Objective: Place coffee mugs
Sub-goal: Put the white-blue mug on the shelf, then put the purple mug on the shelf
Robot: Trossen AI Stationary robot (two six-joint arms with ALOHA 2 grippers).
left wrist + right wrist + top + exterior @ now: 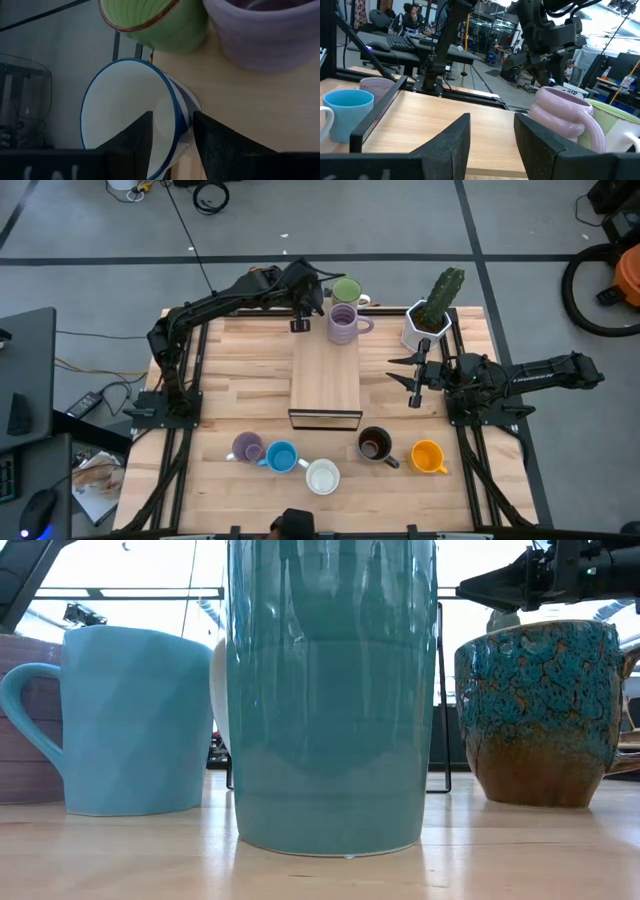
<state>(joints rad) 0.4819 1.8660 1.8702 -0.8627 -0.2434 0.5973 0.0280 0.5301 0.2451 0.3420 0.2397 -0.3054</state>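
My left gripper [300, 315] is at the far end of the wooden riser [325, 385], shut on a white mug with a blue rim [125, 110]. This mug is hidden under the gripper in the high view. Just to the right of it a green mug [347, 290] and a lilac mug [343, 324] stand upright on their bases, the lilac one on the riser's far end. My right gripper [413, 380] waits open and level to the right of the riser, with nothing between its fingers [491, 117]. My left gripper has the white mug by its wall at the rim [176, 122], one finger [135, 142] inside the mug and the other [215, 142] outside. The fingers slant down from the table's left. The mug is tilted, mouth toward the wrist camera; whether its bottom touches the wood is hidden.
Along the near edge stand a lilac mug [247, 447], a blue mug [281, 457], a white-inside mug [322, 476], a dark brown mug [375, 445] and an orange mug [428, 456]. A white cactus pot [425, 328] sits at the far right.
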